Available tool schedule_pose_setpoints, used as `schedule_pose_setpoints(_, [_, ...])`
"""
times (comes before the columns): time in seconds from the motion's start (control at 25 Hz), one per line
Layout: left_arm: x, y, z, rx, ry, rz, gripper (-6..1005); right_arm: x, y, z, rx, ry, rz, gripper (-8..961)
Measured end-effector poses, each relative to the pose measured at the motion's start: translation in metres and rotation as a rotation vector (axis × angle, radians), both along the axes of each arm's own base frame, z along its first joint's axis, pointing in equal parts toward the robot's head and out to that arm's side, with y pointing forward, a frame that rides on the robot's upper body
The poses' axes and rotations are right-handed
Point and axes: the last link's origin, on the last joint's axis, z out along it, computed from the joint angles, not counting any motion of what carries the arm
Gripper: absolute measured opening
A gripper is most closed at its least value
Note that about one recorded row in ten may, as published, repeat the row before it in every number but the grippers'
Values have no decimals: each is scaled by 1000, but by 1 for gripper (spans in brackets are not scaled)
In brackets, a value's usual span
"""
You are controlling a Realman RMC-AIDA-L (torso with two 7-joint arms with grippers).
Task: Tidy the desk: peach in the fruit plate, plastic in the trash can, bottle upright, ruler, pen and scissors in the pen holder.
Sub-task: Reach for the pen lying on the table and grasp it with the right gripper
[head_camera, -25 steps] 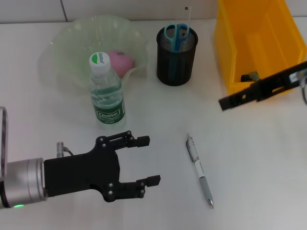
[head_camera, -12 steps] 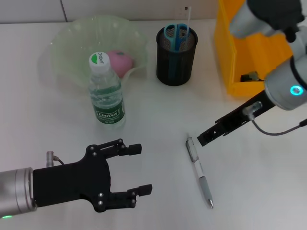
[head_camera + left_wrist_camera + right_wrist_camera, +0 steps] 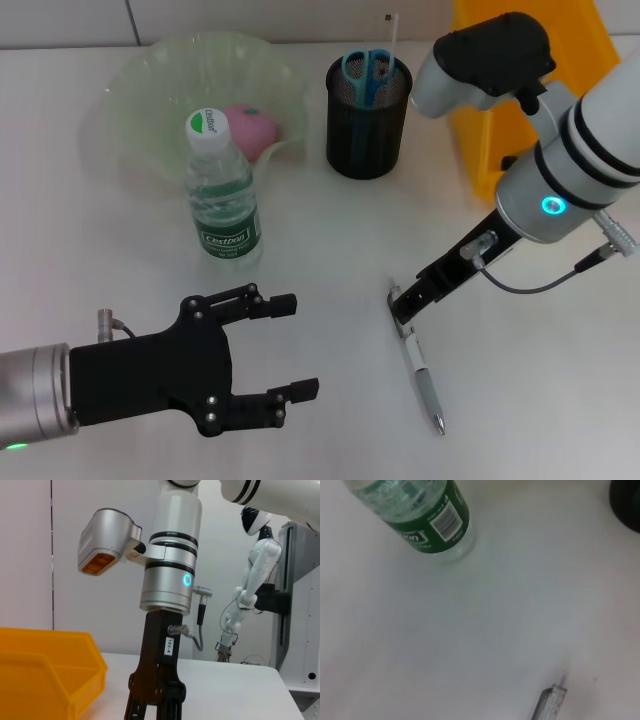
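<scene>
The pen [image 3: 418, 365] lies on the white desk [image 3: 300, 250] at front centre. My right gripper [image 3: 403, 308] is lowered onto the pen's upper end; it also shows in the left wrist view [image 3: 152, 707]. The pen's end [image 3: 552, 702] shows in the right wrist view. My left gripper [image 3: 298, 345] is open and empty at the front left. The bottle [image 3: 222, 190] stands upright. The peach [image 3: 250, 130] lies in the fruit plate [image 3: 140, 70]. The scissors [image 3: 367, 70] and the ruler [image 3: 392, 35] stand in the pen holder [image 3: 368, 125]. No plastic waste is in view on the desk.
The yellow trash can [image 3: 478, 120] stands at the back right, partly hidden by my right arm; it also shows in the left wrist view [image 3: 45, 675]. The bottle's base [image 3: 430, 520] shows at the top of the right wrist view.
My right arm has swung from beside the trash can down and left onto the pen's upper end. My left gripper has drawn back a little toward the front left.
</scene>
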Motion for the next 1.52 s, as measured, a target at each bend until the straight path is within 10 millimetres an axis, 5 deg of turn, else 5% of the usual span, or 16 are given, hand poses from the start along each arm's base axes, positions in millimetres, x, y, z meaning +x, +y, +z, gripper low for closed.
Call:
schedule_pose_setpoints(0.8, [2, 2, -1, 1, 0, -4, 797, 6, 14, -27, -9, -71, 26, 713])
schedule_pose_setpoints(1.52, [2, 1, -3, -2, 4, -5, 797, 8, 16, -30, 0, -70, 24, 659])
